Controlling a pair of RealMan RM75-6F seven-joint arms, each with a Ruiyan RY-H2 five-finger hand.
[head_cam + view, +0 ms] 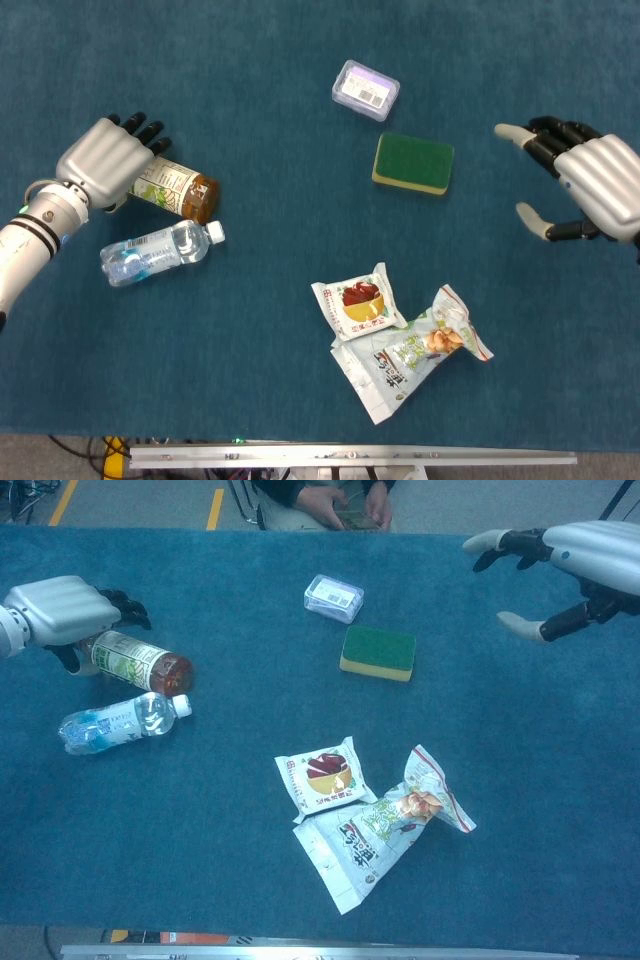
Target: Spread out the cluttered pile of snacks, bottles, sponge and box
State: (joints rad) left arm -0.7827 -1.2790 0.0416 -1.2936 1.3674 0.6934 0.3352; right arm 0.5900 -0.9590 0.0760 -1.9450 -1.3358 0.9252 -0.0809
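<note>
Snacks: green-white bag (405,358) lies nearest the front edge of the table (260,130), touching the small red-and-white packet (358,303) just behind it.
Water bottle: clear bottle (158,251) lies on its side near the left edge.
Tea bottle: brown-capped bottle (178,187) lies just behind the water bottle.
Sponge: green and yellow sponge (413,164) sits mid-table.
Box: small clear box (365,89) sits behind the sponge.
Left hand: left hand (105,158) is open at the tea bottle's base.
Right hand: right hand (580,180) hovers near the right edge, fingers apart, holding nothing.
</note>
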